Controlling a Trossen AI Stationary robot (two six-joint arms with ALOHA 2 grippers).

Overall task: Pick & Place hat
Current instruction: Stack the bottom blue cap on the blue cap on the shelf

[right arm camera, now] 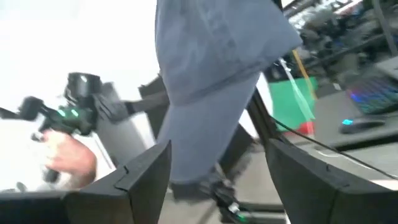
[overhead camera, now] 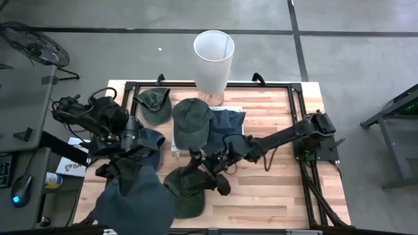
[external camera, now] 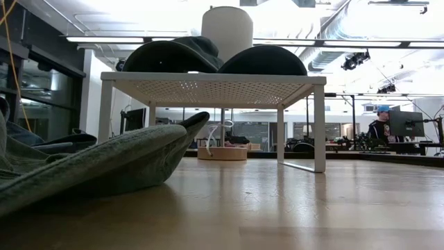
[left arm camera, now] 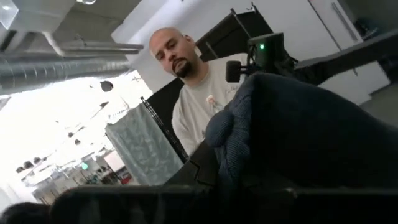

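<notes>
A blue-grey hat [overhead camera: 134,199] hangs high above the table's near left corner, with my left gripper [overhead camera: 138,151] shut on it. The right wrist view shows that hat [right arm camera: 211,81] ahead of my right gripper [right arm camera: 217,186], which is open, a finger on either side of the hat's lower end; I cannot tell whether they touch it. In the high view my right gripper [overhead camera: 196,163] reaches in from the right, above a green hat [overhead camera: 186,189] that lies flat on the table [external camera: 104,167]. My left gripper is shut on the blue-grey hat where dark cloth [left arm camera: 298,137] bunches up over its fingers. The hat itself hides which part the fingers are on. The hat is lifted clear of the table and spreads out beyond the gripper toward the near edge.
A white rack [external camera: 208,80] at the table's middle carries a green hat [overhead camera: 153,104] [overhead camera: 191,121] and a dark blue one [overhead camera: 228,124]. A white cylinder [overhead camera: 213,52] stands behind it. A person [left arm camera: 199,93] is beyond the table; a hand [right arm camera: 62,155] holds a controller.
</notes>
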